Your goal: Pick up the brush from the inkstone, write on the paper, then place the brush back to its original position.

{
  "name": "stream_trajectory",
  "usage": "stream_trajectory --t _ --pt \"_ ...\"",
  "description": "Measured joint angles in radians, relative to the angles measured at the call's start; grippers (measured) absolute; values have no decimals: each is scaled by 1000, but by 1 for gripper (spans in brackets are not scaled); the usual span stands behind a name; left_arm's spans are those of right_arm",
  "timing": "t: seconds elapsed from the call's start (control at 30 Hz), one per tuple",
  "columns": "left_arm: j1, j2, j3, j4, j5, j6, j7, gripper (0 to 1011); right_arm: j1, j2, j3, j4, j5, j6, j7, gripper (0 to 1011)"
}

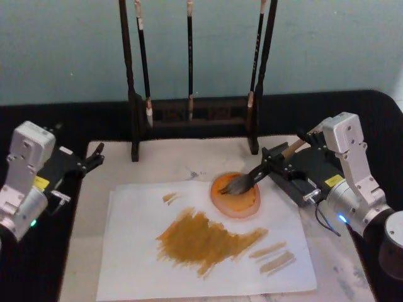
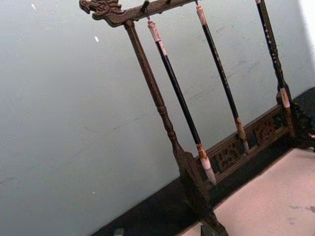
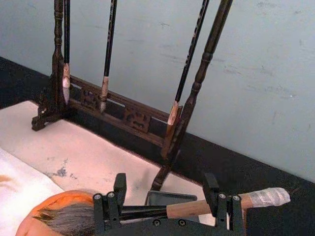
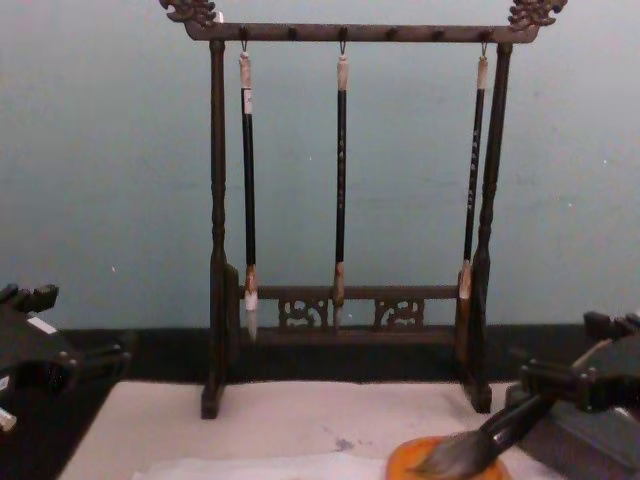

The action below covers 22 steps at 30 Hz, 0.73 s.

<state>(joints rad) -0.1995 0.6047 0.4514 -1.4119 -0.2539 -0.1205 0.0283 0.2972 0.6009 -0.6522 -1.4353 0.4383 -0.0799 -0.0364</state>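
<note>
Our right gripper (image 1: 275, 165) is open at the brush's mid-handle; its axis slants from right-centre down-left, bristles on the orange inkstone (image 1: 236, 194). Left gripper (image 1: 94, 157) idles, apparently open.

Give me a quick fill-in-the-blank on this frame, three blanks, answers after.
1. The brush is near the ___ gripper.
2. Its bristles rest on the ___ dish.
3. The rack carries ___ thin hanging brushes.
The left gripper sits idle at the mat's edge, off the paper.
Answers: right; orange; three
</note>
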Motion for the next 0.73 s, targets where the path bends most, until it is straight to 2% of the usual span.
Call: stream_trajectory --t 0.73 --pt "0 0 0 0 0 0 0 1010 0 0 0 0 0 0 0 1000"
